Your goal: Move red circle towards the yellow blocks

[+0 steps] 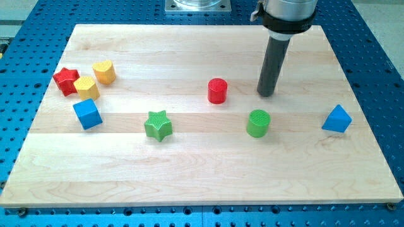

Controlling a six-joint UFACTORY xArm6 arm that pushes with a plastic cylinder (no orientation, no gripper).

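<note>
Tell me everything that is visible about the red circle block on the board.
The red circle is a short upright cylinder with a flat round top and finely ribbed sides, matte like plastic. It stands on the wooden board, a little above the middle. Nothing touches it. My tip rests on the board to its right, apart from it. The green cylinder stands lower right, and the yellow blocks lie far to the view's left.

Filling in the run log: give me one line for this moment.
tip: right of red circle, apart | yellow blocks: far left | push: not begun
</note>
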